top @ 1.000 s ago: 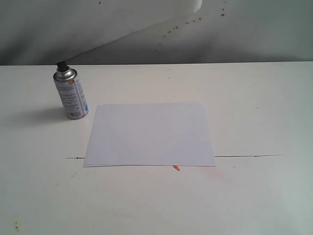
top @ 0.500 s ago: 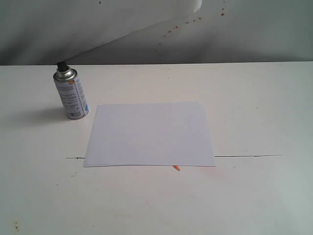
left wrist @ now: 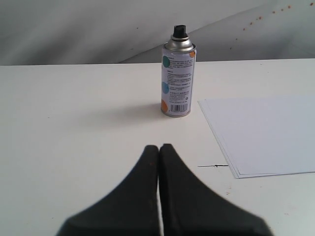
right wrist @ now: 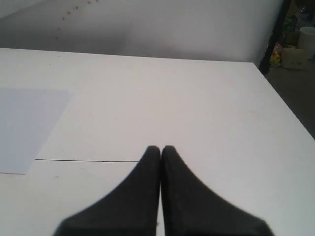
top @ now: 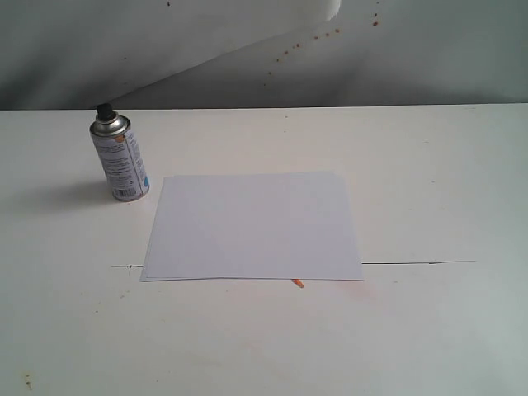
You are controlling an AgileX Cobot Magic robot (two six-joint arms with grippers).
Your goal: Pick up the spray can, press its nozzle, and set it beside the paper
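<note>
The spray can (top: 120, 161) stands upright by the paper's (top: 252, 227) far left corner. The left gripper (left wrist: 158, 147) and right gripper (right wrist: 160, 148) have fingers pressed together

White table (top: 429, 190) with an upright spray can (top: 120, 161) and a flat white paper (top: 252, 227).
The can stands just off the paper's far left corner. A thin dark line (top: 417, 263) crosses the tabletop, and an orange fleck (top: 297, 283) sits at the paper's near edge.

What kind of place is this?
Probably a robot test bench in a lab or workshop, not a home. A bare white table holds only a spray can and paper, the grey backdrop has orange spots, and a black left gripper and right gripper face it.
</note>
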